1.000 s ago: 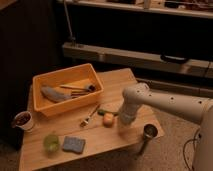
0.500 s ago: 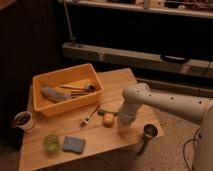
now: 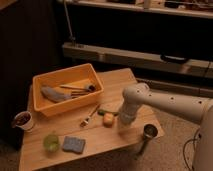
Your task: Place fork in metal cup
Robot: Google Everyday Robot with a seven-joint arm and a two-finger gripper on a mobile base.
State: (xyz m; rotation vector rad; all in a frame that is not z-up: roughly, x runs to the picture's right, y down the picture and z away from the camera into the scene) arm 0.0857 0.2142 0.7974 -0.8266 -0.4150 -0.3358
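The slim silvery fork (image 3: 90,116) lies flat on the wooden table (image 3: 125,80), just in front of the yellow bin. The small steel metal cup (image 3: 150,131) stands near the table's front right corner. My white arm reaches in from the right and bends down over the table. Its gripper (image 3: 120,121) hangs low between the fork and the metal cup, right beside a yellow object (image 3: 108,119). The fork is a short way to the gripper's left, and nothing shows in the gripper's hold.
A yellow bin (image 3: 50,80) at the back left holds a grey cloth and dark-handled utensils. A white cup (image 3: 22,120) stands at the left edge, with a green cup (image 3: 51,141) and a blue sponge (image 3: 73,144) near the front. A small green item (image 3: 104,112) lies by the yellow object.
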